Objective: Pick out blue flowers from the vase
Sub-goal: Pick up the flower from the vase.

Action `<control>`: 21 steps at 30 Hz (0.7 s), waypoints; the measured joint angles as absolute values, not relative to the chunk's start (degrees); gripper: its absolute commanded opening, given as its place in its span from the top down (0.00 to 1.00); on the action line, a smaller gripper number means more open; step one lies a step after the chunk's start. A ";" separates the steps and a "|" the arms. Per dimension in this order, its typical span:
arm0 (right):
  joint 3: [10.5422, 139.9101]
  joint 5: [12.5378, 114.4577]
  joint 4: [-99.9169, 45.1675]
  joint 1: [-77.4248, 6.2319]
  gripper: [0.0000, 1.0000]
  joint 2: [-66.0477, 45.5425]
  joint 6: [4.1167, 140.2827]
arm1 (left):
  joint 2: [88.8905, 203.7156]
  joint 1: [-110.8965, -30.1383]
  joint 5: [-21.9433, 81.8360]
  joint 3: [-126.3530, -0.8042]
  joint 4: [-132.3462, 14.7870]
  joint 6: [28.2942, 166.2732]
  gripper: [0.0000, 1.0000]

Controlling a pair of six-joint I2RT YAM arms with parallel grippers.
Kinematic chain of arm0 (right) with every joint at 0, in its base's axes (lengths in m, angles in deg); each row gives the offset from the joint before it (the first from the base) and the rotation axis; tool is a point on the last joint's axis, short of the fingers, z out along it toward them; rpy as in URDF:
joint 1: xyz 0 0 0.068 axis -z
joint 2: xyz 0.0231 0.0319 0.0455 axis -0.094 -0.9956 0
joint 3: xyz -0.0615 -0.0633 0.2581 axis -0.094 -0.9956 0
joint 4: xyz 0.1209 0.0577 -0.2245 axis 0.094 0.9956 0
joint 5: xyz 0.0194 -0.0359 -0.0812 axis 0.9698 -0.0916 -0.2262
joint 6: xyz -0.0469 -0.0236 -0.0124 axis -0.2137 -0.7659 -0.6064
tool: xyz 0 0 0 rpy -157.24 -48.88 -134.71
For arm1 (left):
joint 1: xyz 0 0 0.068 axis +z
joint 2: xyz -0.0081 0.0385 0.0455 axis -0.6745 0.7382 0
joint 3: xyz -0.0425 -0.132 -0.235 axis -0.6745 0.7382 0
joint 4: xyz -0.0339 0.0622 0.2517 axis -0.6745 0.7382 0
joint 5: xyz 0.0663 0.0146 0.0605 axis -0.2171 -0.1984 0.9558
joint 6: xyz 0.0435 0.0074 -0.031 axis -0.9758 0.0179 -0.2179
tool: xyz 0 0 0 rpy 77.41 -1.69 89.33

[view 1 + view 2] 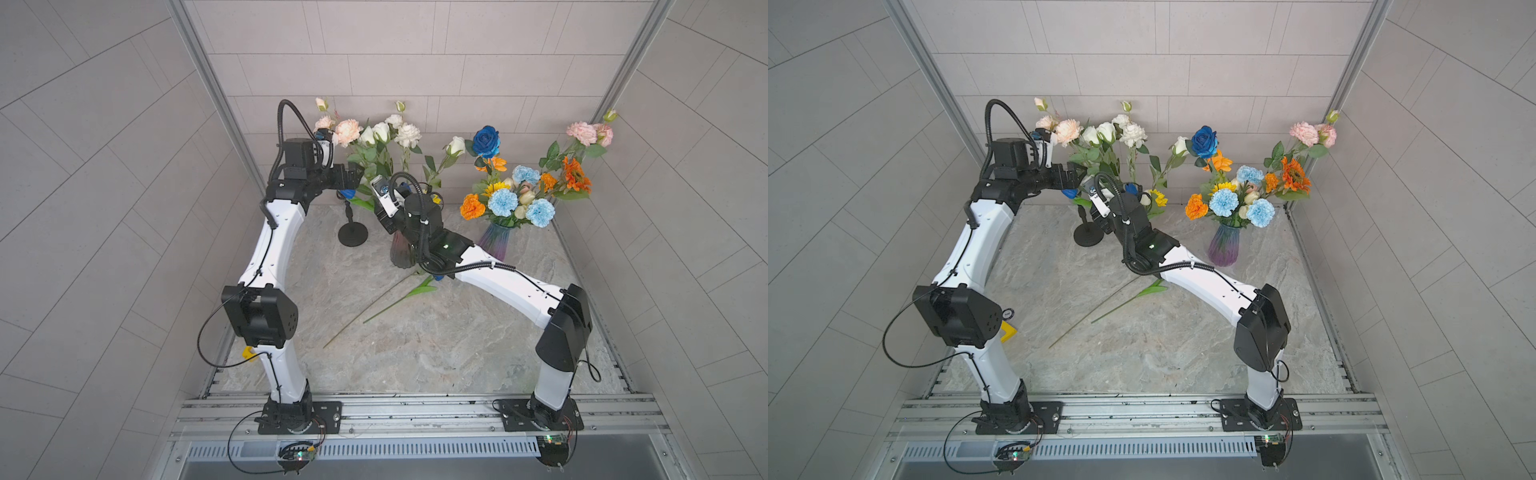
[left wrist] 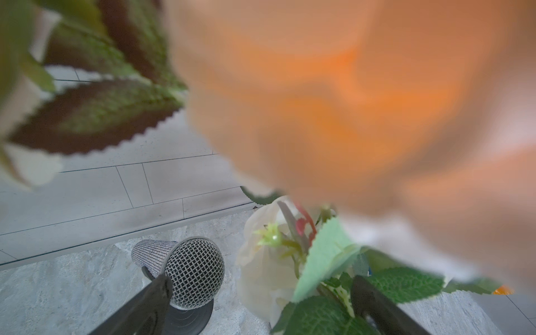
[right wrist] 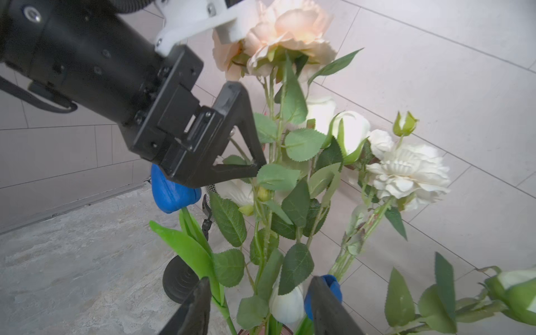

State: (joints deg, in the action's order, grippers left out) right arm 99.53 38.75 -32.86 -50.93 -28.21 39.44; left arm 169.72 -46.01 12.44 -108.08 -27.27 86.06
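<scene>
1. Surface: a grey-veined, marble-look tabletop (image 1: 415, 353). An aluminium rail (image 1: 415, 409) runs along its front edge.
2. Room: pale grey tiled walls (image 1: 374, 62) close in the back and both sides.
3. A dark glass vase (image 1: 400, 253) stands mid-table towards the back, largely hidden by the right arm (image 1: 498, 282). It holds peach blooms (image 3: 290, 26) and white blooms (image 3: 406, 171).
4. Also in that bunch, a blue tulip (image 3: 171, 194) sits just beside the left gripper (image 2: 262, 280). A second blue tulip (image 3: 333, 285) shows behind one right finger.
5. A ribbed purple vase (image 1: 1224, 245) stands at the back right, well apart from the dark one. It holds a blue rose (image 1: 486, 141) and three pale blue carnations (image 1: 502, 202) among orange blooms (image 1: 472, 206) and pink ones.
6. Two green stems (image 1: 386, 297) lie loose on the tabletop in front of the dark glass vase. Their heads are hidden under the right arm.
7. A microphone (image 2: 194, 272) on a black round stand (image 1: 353, 235) sits beside the dark glass vase.
8. Left gripper: jaws spread wide among the leaves, holding nothing.
9. Right gripper (image 3: 261, 281): jaws parted above the dark glass vase, with stems and leaves between them and nothing pinched.
</scene>
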 measured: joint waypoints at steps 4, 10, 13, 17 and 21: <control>103.70 41.54 -31.27 -51.13 0.44 -32.43 39.40 | 169.72 -45.90 12.20 -108.08 -27.27 86.22 0.00; 110.13 44.93 -27.77 -51.37 0.45 -37.24 38.15 | 169.72 -45.90 11.78 -108.21 -26.87 86.43 0.00; 113.67 45.76 -25.93 -51.48 0.44 -39.23 37.23 | 169.74 -45.82 11.76 -108.21 -26.61 86.61 0.00; 117.89 46.18 -24.66 -51.74 0.44 -42.18 35.85 | 169.79 -45.82 11.70 -108.32 -26.20 86.65 0.00; 122.37 46.18 -22.89 -51.89 0.45 -45.81 34.85 | 169.83 -45.82 11.54 -108.53 -26.06 86.68 0.00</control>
